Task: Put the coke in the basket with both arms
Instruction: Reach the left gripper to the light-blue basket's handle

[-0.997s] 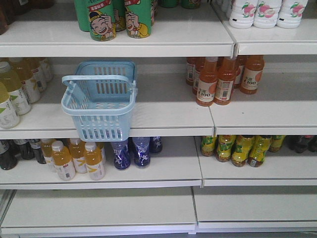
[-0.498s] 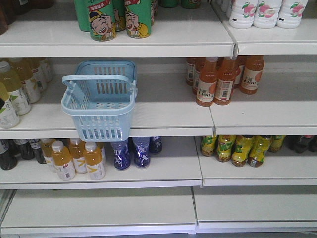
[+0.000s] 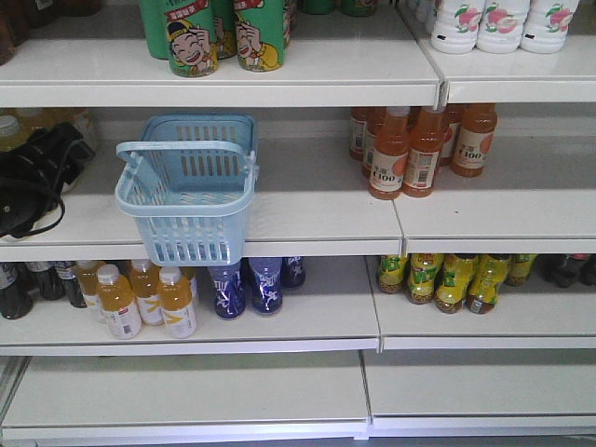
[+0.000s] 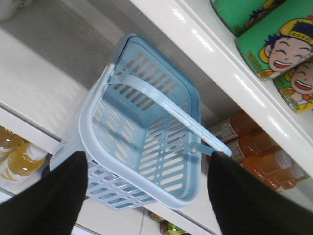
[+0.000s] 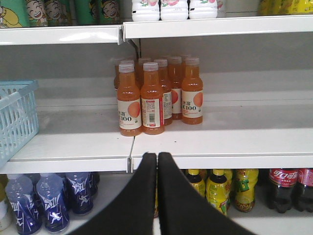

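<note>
The light blue slotted basket (image 3: 189,191) stands on the middle shelf, overhanging its front edge, with its loop handle (image 3: 186,147) raised across the top. It holds nothing. In the left wrist view the basket (image 4: 146,122) lies just ahead of my left gripper (image 4: 146,156), which is open wide, with one black finger (image 4: 54,196) on each side of the near rim. My black left arm (image 3: 37,177) shows at the left edge of the front view. My right gripper (image 5: 157,155) is shut and empty below the middle shelf's edge. The coke is on the lower shelf.
Orange drink bottles (image 3: 419,149) stand right of the basket on the same shelf (image 3: 307,200). Green cartoon cans (image 3: 214,37) and white bottles (image 3: 503,23) are above. Below are juice bottles (image 3: 140,298), blue bottles (image 3: 247,284), yellow-green bottles (image 3: 447,279) and dark cola bottles (image 5: 286,188).
My left arm has come into the front view from the left edge, now covering the pale tea bottles there. The basket has not moved.
</note>
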